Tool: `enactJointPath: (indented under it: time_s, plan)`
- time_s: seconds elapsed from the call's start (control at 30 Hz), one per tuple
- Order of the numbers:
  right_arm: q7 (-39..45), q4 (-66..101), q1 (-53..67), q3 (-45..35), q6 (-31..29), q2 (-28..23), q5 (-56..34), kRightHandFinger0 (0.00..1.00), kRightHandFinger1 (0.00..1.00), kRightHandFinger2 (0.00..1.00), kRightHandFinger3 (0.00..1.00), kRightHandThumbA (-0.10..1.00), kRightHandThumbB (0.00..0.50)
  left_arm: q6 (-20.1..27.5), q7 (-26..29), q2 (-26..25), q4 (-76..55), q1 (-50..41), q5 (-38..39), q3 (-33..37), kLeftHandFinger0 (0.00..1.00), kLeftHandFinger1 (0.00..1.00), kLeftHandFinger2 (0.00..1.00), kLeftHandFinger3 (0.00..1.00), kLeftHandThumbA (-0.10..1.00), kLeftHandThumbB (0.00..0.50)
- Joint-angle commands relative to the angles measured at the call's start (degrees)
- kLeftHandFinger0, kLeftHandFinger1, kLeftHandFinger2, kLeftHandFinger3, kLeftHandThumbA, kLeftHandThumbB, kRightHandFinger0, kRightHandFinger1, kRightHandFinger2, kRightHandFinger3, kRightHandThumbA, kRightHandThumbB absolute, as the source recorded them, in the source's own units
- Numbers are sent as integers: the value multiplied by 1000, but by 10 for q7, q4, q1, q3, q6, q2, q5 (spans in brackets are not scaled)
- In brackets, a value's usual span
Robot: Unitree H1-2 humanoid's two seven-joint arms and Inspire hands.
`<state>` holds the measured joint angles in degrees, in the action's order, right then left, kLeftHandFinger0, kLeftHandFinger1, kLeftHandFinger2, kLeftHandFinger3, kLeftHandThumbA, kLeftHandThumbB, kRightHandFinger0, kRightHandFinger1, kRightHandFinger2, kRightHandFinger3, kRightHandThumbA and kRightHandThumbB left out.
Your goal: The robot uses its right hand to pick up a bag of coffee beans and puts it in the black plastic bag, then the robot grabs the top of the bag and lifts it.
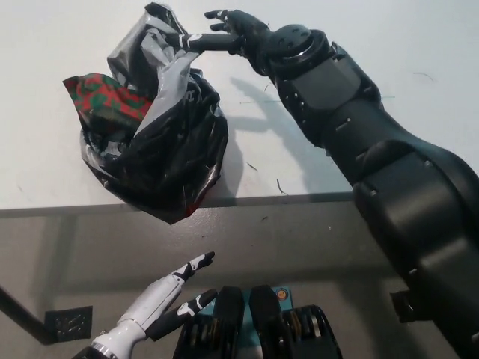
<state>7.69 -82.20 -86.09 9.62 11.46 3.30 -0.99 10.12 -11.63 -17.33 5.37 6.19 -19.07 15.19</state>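
My right hand (228,39) reaches over the white table (389,45), its fingers open at the top edge of the black bag (161,149). The bag is thin, glossy plastic, crumpled into sharp folds with grey glare along its raised flap; it sits near the table's front edge. The coffee bag (101,97), red and green patterned, pokes from the bag's mouth on the left, its lower part buried in plastic. My left hand (161,299) rests low, below the table edge, fingers spread and empty, its wrist cut off by the frame.
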Motion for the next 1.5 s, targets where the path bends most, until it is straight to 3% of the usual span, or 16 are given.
enactJointPath:
  time_s: [0.0, 0.03, 0.1, 0.27, 0.5, 0.67, 0.8, 0.97, 1.1, 1.23, 1.3, 1.37, 1.47]
  plan:
    - [19, 18, -59, 14, 5, -14, 30, 1000, 1000, 1000, 1000, 972, 500, 13, -9, -4, -6, 14, 4, 1, 1000, 1000, 1000, 1000, 1000, 261]
    - [19, 19, -60, 9, 5, -16, 26, 1000, 1000, 1000, 1000, 986, 500, 12, -10, -4, -6, 15, 3, 1, 1000, 1000, 1000, 1000, 1000, 262]
    - [27, 23, -65, -5, 3, -24, 15, 1000, 1000, 1000, 1000, 910, 500, 12, -10, -4, -8, 14, 0, 2, 1000, 1000, 1000, 1000, 1000, 262]
    - [57, 25, -88, -8, 2, -45, 16, 1000, 1000, 1000, 1000, 932, 500, 21, -7, -8, -8, 15, -8, 4, 1000, 1000, 1000, 1000, 1000, 257]
    - [110, 45, -140, -21, 46, -85, 7, 1000, 1000, 1000, 1000, 854, 500, 32, -6, -10, 4, 15, -11, 4, 1000, 1000, 1000, 1000, 1000, 241]
    - [153, 53, -170, -49, 73, -117, -14, 1000, 1000, 1000, 1000, 1000, 500, 36, -4, -9, 10, 9, -13, 5, 1000, 1000, 1000, 1000, 1000, 245]
    - [143, 67, -170, -122, 82, -127, -69, 1000, 1000, 1000, 1000, 1000, 500, 41, 0, -3, 13, 6, -15, 6, 1000, 1000, 1000, 1000, 1000, 239]
    - [151, 103, -162, -139, 82, -137, -58, 1000, 1000, 1000, 1000, 1000, 500, 33, 6, 1, 4, -3, -22, 6, 1000, 1000, 1000, 1000, 1000, 247]
    - [168, 380, -55, -94, 124, -170, -20, 1000, 1000, 1000, 1000, 1000, 440, 15, 0, -7, -17, -11, -11, -7, 1000, 1000, 1000, 1000, 1000, 248]
    - [180, 740, 91, -86, 155, -227, -24, 1000, 1000, 1000, 1000, 1000, 467, 10, 1, -14, -14, 5, 11, -29, 1000, 1000, 1000, 1000, 1000, 243]
    - [183, 840, 138, -94, 155, -250, -32, 1000, 1000, 1000, 1000, 1000, 484, 7, 1, -13, -10, 15, 20, -36, 1000, 1000, 1000, 1000, 1000, 245]
    - [181, 983, 206, -116, 155, -283, -68, 1000, 1000, 1000, 1000, 1000, 431, 3, -1, -15, -4, 35, 32, -45, 1000, 1000, 1000, 1000, 1000, 256]
    - [166, 1097, 276, -147, 155, -313, -112, 1000, 1000, 1000, 1000, 1000, 412, 8, 5, -16, 5, 48, 35, -53, 1000, 1000, 1000, 1000, 1000, 259]
